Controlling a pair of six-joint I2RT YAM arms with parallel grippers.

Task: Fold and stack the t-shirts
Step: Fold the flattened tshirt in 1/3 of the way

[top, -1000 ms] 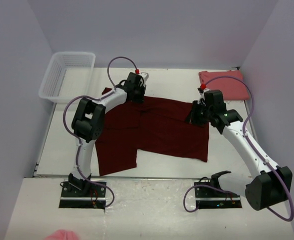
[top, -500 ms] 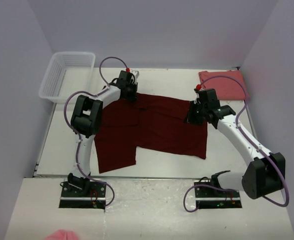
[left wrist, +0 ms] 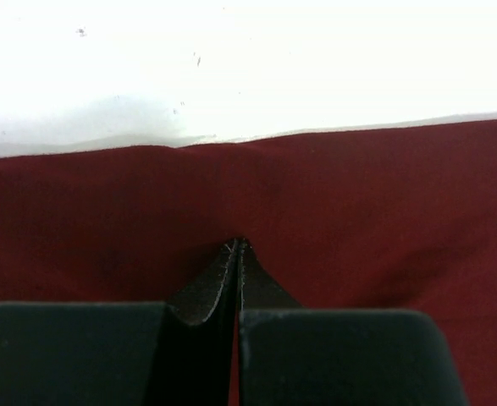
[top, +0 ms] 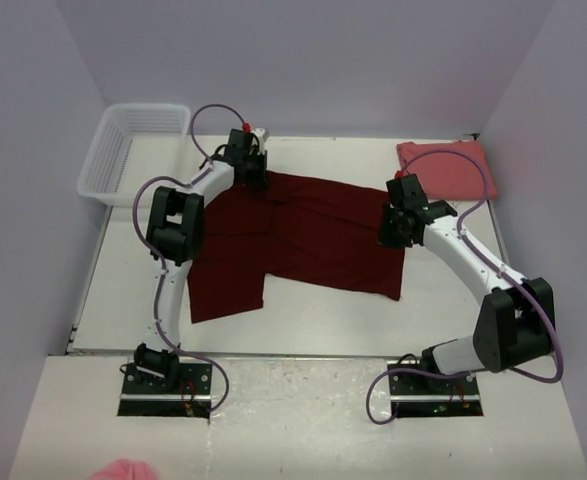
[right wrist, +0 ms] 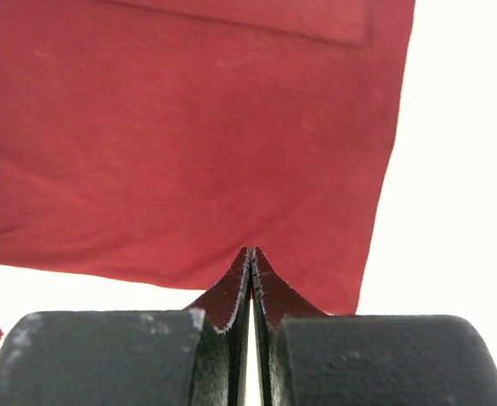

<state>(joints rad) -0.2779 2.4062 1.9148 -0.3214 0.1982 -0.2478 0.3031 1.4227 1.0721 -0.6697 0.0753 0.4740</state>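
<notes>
Pinching one maroon t-shirt (top: 313,245), jaws clamped on cloth — left gripper (left wrist: 238,247) alone, right gripper (right wrist: 251,252) empty — one pink t-shirt (top: 448,170) and one basket (top: 153,106) apart.

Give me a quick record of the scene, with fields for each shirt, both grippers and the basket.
maroon t-shirt: spread mostly flat across the middle of the table
pink t-shirt: folded, far right corner
left gripper: shut, pinching the maroon shirt near its far edge
right gripper: shut, empty above the maroon shirt's right side
white mesh basket: far left corner, apart from both shirts
</notes>
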